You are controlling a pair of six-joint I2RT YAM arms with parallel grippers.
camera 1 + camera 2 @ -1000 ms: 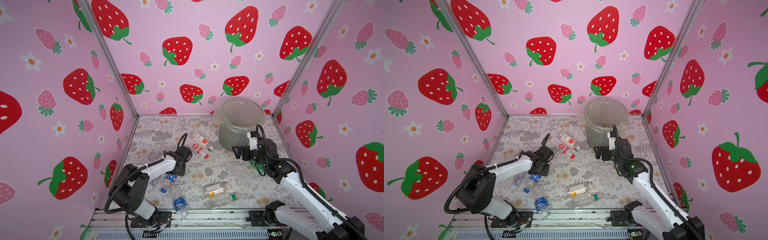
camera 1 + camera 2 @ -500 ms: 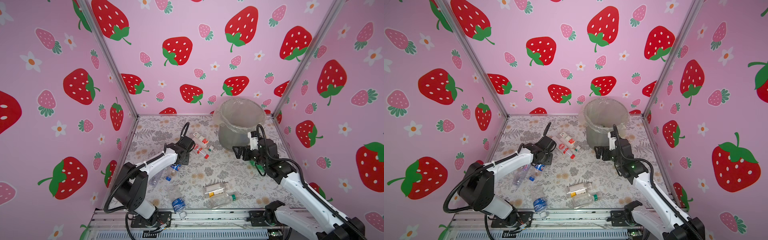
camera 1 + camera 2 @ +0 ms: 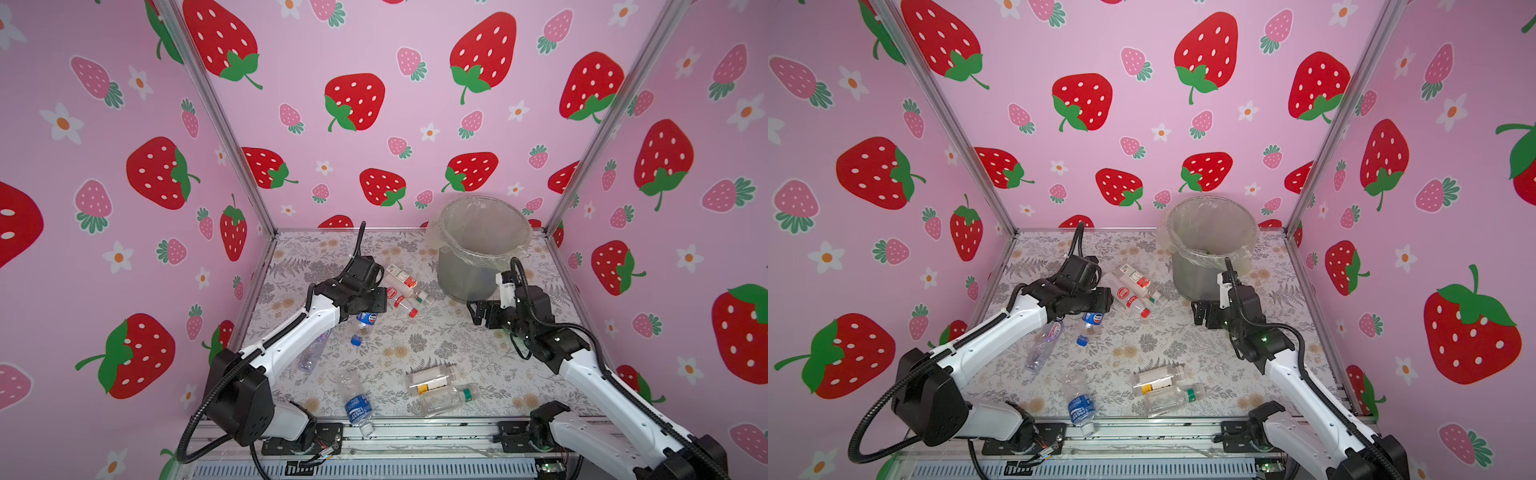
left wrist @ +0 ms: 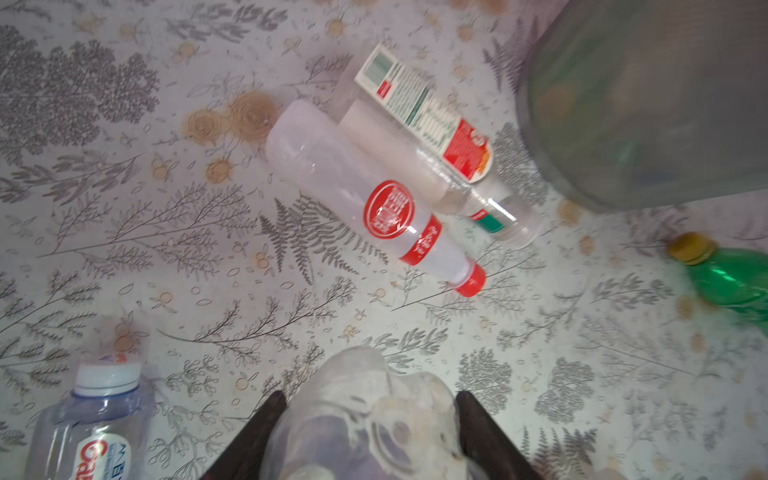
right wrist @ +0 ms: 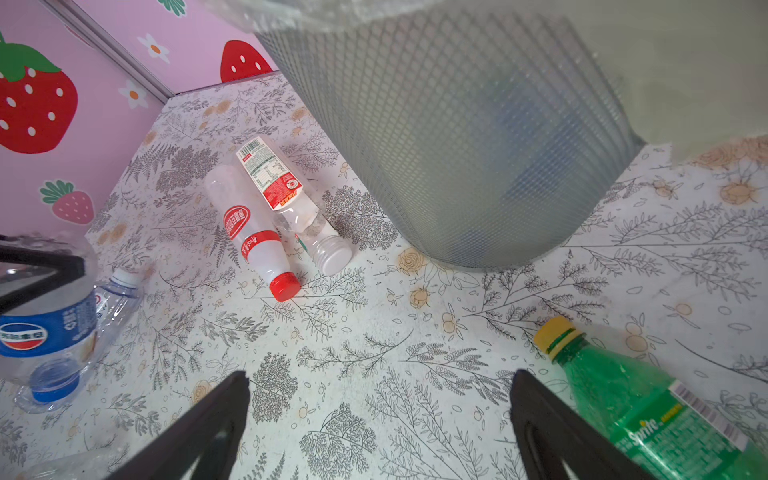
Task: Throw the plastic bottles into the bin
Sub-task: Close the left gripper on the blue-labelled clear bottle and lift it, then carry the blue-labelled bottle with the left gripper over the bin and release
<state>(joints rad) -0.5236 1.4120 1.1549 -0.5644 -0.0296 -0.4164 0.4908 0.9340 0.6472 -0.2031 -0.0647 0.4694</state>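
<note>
My left gripper (image 3: 371, 306) (image 4: 370, 397) is shut on a clear plastic bottle with a blue label (image 3: 363, 327) (image 5: 43, 332). The bottle hangs cap down above the table, and its base fills the space between the jaws. The grey mesh bin (image 3: 465, 274) (image 3: 1192, 279) with its clear liner stands at the back right. My right gripper (image 3: 484, 315) (image 5: 378, 382) is open and empty, low over the floor in front of the bin. A green bottle with a yellow cap (image 5: 644, 409) (image 4: 729, 282) lies just beside one of its fingers.
Two red-labelled bottles (image 3: 400, 286) (image 5: 255, 232) lie side by side left of the bin. A clear bottle (image 3: 311, 354) lies under my left arm. A blue-labelled one (image 3: 355, 402) sits at the front edge, and two more (image 3: 432, 379) lie front centre.
My left gripper has risen and moved back toward the red-labelled bottles, carrying the blue-labelled bottle up off the table. My right arm has sunk slightly.
</note>
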